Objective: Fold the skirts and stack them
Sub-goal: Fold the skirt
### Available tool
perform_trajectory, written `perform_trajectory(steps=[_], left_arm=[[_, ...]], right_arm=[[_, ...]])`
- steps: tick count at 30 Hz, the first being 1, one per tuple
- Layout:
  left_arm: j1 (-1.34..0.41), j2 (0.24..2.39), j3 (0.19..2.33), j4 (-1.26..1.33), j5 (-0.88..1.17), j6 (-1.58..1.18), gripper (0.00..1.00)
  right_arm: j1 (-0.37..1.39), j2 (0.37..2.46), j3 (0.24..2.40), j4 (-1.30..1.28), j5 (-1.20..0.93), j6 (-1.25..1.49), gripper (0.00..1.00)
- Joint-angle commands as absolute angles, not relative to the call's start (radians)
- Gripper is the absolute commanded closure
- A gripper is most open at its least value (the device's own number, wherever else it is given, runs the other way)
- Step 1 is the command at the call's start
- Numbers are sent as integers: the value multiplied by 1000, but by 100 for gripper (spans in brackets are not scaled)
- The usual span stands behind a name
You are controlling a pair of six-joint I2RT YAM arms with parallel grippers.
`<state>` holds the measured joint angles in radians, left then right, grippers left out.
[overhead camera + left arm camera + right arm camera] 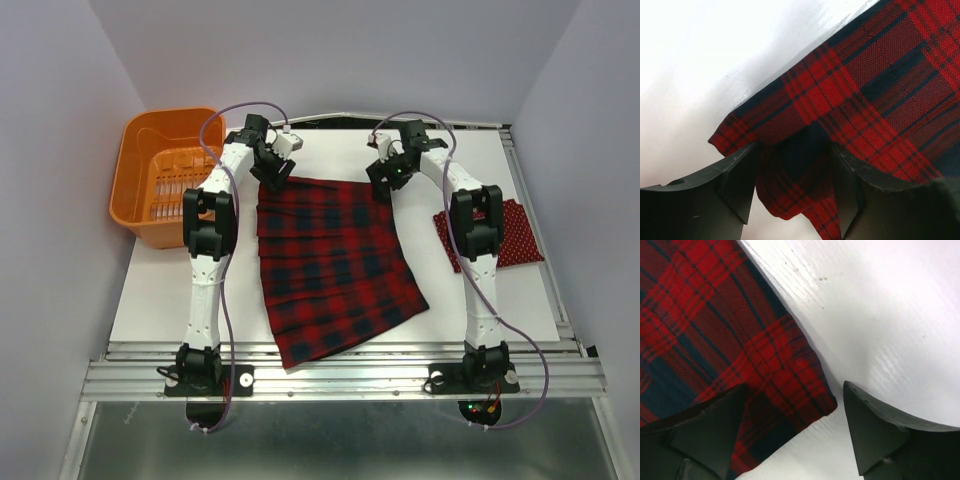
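Left gripper: spread, far-left waist corner of the plaid skirt bunched between its jaws, clamped or not can't tell. Right gripper: spread, straddling the far-right corner. Skirt runs 12-to-6 on the surface, hem toward 6. Polka-dot skirt lies at 4 o'clock from the right gripper.

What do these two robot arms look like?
Both the left arm and right arm have white tube-like links with black joints and black bases. A thin lilac cable loops along each. Their fingers are matte black, wedge-shaped.
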<state>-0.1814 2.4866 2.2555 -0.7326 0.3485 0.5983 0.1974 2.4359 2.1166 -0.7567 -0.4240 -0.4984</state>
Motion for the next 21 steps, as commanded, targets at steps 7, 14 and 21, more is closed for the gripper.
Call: perform_trajectory(steps=[7, 14, 21], left_arm=[[-178, 2483, 2289, -773, 347, 623, 41], [-178, 2490, 2293, -770, 345, 623, 42], [-178, 2505, 2310, -778, 350, 614, 42]], right_arm=[[170, 2479, 2221, -739, -342, -469, 13], [170, 2525, 2233, -718, -462, -457, 18], [170, 2540, 2243, -727, -558, -463, 16]])
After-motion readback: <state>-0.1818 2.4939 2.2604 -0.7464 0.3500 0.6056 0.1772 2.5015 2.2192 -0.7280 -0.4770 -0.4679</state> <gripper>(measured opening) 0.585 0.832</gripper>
